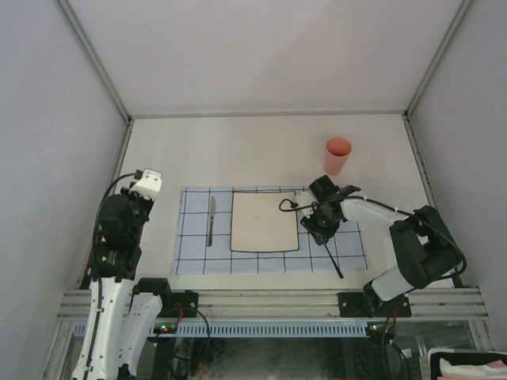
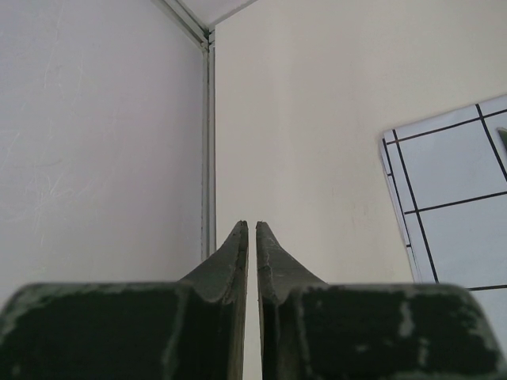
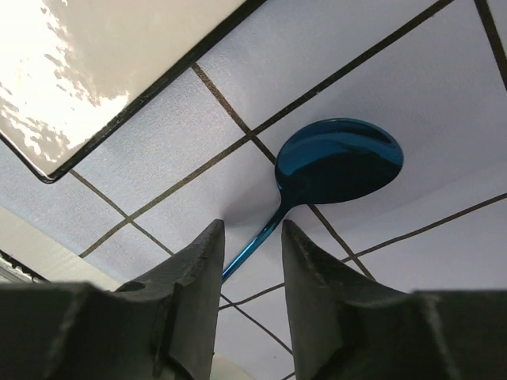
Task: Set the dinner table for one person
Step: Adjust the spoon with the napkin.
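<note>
Dinner table [image 1: 238, 150]: off-white, flat, matte, framed by grey rails and pale walls, running from the near edge to the far one. Probably rigid and fixed, so nothing there to grasp, only a hard surface to set things on; best to lower pieces gently.

On its near-centre part, a light-blue gridded cloth [image 1: 194, 255] with a square plate [image 1: 264, 222], 1 knife [image 1: 211, 220] on the left-edge side and 1 spoon [image 3: 341, 162] on the right-edge side.

Spoon: glossy blue metal, likely light, stiff and slippery. Best pinched across the thin handle, not the bowl. Appears to rest on the cloth just beside the plate.

Right gripper [image 3: 249, 229]: low over the cloth, jaws parted wider than the handle, straddling it without pinching.

Left gripper [image 2: 252, 231]: near the left edge, jaws pressed almost together on nothing.

Orange cup [image 1: 338, 154]: upright toward the far right corner, off the cloth.
</note>
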